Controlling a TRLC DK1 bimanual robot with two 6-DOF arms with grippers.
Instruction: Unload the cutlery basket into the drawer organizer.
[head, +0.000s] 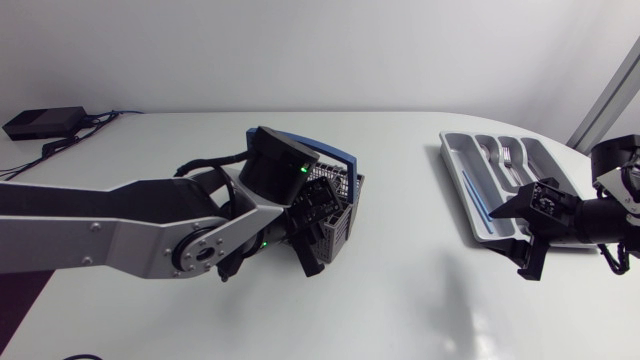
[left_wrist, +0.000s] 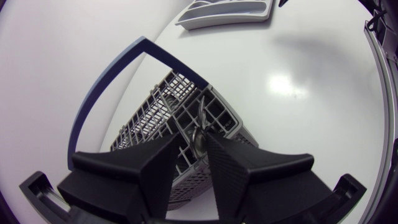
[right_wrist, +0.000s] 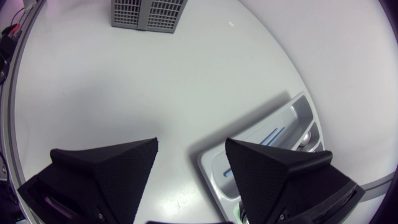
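Observation:
The grey cutlery basket (head: 342, 188) with its blue handle (head: 322, 150) stands mid-table. My left gripper (head: 320, 236) is down in its near end. In the left wrist view a metal piece of cutlery (left_wrist: 199, 138) stands upright in the basket (left_wrist: 155, 118) between the fingers, which are close together but still open. The grey drawer organizer (head: 455, 165) lies at the right with forks (head: 510, 158) in one compartment. My right gripper (head: 515, 240) hovers over the table at the organizer's near-left corner (right_wrist: 273, 137), open and empty.
A black box with cables (head: 40, 122) sits at the table's back left corner. A thin blue item (right_wrist: 273, 132) lies in the organizer's long outer compartment. Bare white table lies between basket and organizer.

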